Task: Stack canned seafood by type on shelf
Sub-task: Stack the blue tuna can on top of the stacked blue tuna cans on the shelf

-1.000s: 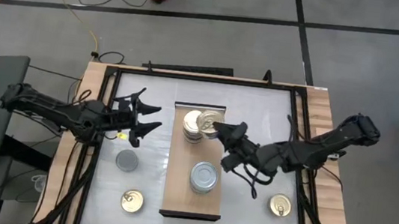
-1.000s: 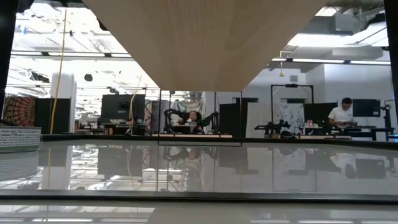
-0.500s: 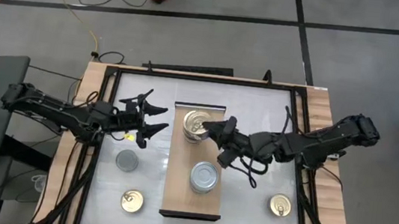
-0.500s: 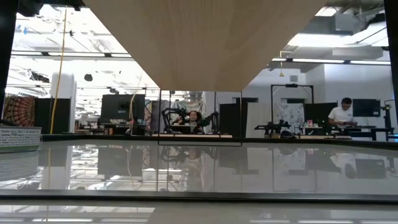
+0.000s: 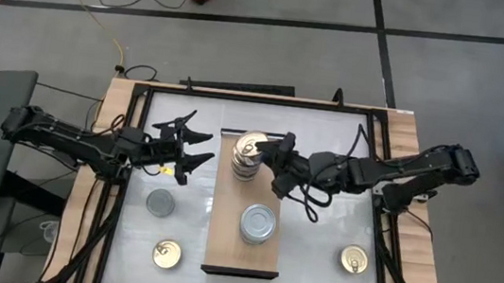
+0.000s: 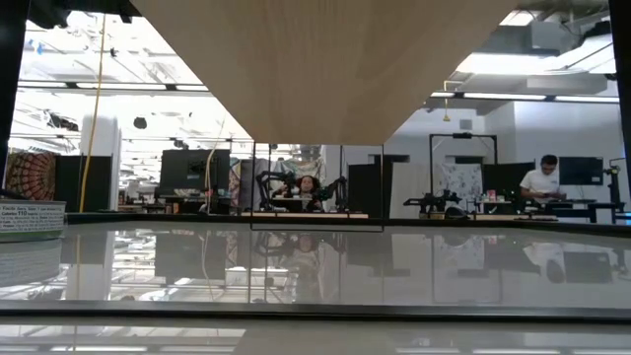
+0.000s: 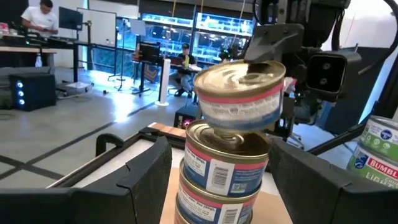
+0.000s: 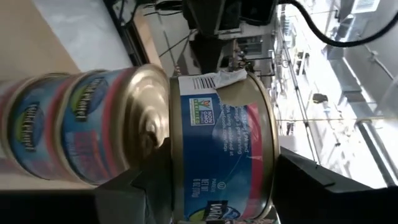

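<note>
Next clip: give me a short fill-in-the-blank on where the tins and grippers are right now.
1. The right gripper holds a gold-lidded tin over the ____ of tins on the shelf.
2. Nearer the shelf's other end stands a stack with a ____ lid.
3. Off the shelf, on the left gripper's side, lie ____ tins.
4. The left gripper holds ____.

Missing: stack; silver; two; nothing

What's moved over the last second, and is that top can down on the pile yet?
The right gripper carried its gold-lid can from beside the gold stack to over it. In the left wrist view the can is tilted just above the stack, fingers still around it, so not settled or released. The left gripper edged closer, open. The silver stack and three loose cans on the table stayed put.
</note>
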`<move>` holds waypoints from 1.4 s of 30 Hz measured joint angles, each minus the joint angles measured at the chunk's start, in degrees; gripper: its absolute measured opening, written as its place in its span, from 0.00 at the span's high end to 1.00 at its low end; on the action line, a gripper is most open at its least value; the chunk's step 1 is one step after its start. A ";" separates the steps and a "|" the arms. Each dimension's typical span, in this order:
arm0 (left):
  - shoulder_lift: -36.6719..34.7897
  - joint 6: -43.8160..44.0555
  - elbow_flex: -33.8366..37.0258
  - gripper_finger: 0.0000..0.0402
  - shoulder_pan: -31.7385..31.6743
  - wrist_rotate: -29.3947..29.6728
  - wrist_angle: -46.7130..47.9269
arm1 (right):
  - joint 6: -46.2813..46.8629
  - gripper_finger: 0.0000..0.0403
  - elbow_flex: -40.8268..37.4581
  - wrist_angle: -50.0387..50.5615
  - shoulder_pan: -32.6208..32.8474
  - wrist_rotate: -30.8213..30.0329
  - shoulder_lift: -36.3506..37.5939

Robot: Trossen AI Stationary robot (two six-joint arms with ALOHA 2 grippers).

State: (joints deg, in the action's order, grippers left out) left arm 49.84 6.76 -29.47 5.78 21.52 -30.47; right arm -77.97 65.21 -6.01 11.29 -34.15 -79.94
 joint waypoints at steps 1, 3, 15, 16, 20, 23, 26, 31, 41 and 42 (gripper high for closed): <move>0.00 -0.02 0.00 0.36 0.00 0.00 0.00 | 0.19 0.40 0.00 0.56 0.02 0.01 0.00; 0.00 -0.02 0.00 0.36 0.00 0.00 -0.08 | 0.78 0.39 0.00 1.09 0.12 0.80 0.00; 0.02 2.51 -5.43 0.36 -1.35 -4.88 7.84 | 3.21 0.39 0.04 2.54 0.26 4.26 0.03; 0.14 2.53 -6.52 0.36 -1.48 -4.79 9.85 | 3.25 0.39 0.04 3.29 0.28 4.28 0.05; 0.94 1.81 -9.48 0.36 -1.68 -4.79 12.07 | 5.71 0.39 0.04 5.98 -0.26 4.77 0.69; 1.54 0.90 -11.02 0.36 -1.70 -4.74 12.28 | 6.63 0.36 0.07 7.20 -0.60 4.84 1.28; 2.23 0.66 -11.66 0.36 -1.92 -4.88 13.79 | 6.90 0.31 0.07 6.70 -0.58 4.83 1.35; 3.98 1.34 -12.13 0.36 -2.62 -5.82 13.48 | 7.09 0.21 0.07 6.74 -0.46 4.76 1.33; 4.30 1.49 -12.11 0.36 -3.25 -7.73 13.00 | 11.93 0.19 2.30 10.57 -0.78 4.26 1.29; 4.26 1.49 -12.11 0.36 -3.23 -7.78 12.92 | 11.93 0.19 2.63 10.77 -0.75 4.26 1.29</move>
State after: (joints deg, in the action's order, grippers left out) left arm 54.11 8.25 -41.58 2.55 13.74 -17.55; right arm -66.04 67.84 4.76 10.55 -29.89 -78.65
